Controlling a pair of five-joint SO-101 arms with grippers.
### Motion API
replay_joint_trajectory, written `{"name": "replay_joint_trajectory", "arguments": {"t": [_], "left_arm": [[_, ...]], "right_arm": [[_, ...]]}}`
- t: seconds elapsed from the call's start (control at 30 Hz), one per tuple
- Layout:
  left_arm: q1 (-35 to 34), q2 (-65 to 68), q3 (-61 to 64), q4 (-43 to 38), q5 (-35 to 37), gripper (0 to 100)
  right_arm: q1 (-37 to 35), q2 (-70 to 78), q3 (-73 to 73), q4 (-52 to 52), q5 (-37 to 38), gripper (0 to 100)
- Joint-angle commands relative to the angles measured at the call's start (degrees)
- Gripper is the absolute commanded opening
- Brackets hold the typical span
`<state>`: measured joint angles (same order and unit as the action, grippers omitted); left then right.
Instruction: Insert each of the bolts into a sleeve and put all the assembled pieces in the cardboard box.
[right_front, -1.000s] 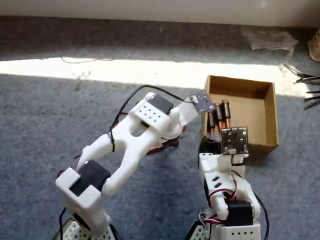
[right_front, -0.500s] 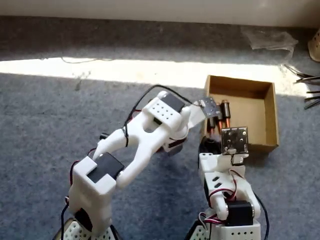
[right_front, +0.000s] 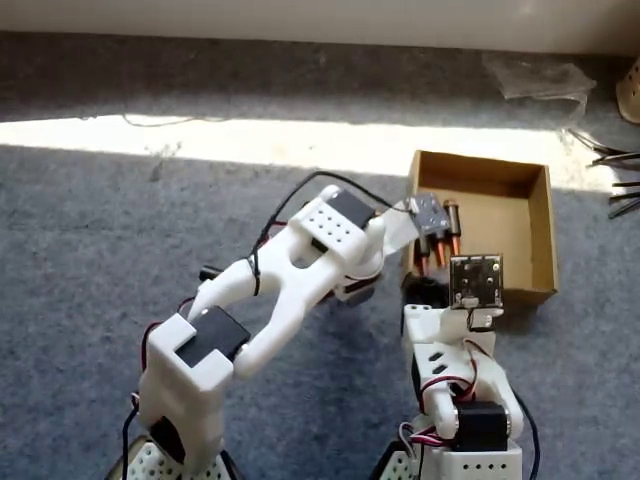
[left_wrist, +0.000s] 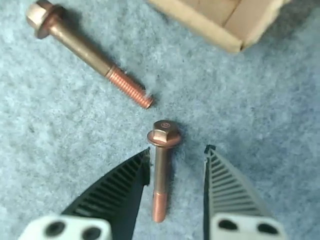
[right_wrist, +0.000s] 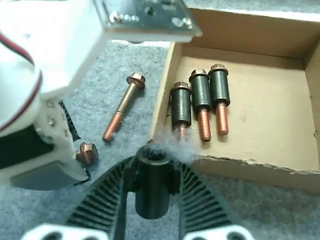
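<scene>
Grey carpet (right_front: 90, 260) under both arms: nearest, my right gripper (right_wrist: 154, 167) stays clamped on a black sleeve (right_wrist: 151, 192); at ten o'clock of it, my left gripper (left_wrist: 176, 151) has swung in and now straddles a bolt (left_wrist: 161, 170), fingers apart, so pinching looks next; beyond, at one o'clock, the cardboard box (right_front: 540, 230) holds three assembled pieces (right_wrist: 201, 100)

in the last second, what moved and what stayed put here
The left arm swung forward and toward the cardboard box, bringing its open left gripper astride a bolt on the carpet, not gripped. The right arm barely shifted, with the right gripper shut on the sleeve. The assembled pieces in the box stayed put.
</scene>
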<state>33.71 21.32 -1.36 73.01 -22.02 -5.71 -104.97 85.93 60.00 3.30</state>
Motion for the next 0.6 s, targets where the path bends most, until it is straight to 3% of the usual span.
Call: {"name": "replay_joint_trajectory", "arguments": {"t": [0.0, 0.57], "left_arm": [[-0.31, -0.31, 0.4, -3.96, -0.35, 17], [-3.38, 0.84, 1.19, -4.84, -0.35, 17]], "right_arm": [[0.66, -0.4, -0.66, -1.8, -0.09, 0.4], [0.66, -0.4, -0.66, -1.8, -0.09, 0.4]]}}
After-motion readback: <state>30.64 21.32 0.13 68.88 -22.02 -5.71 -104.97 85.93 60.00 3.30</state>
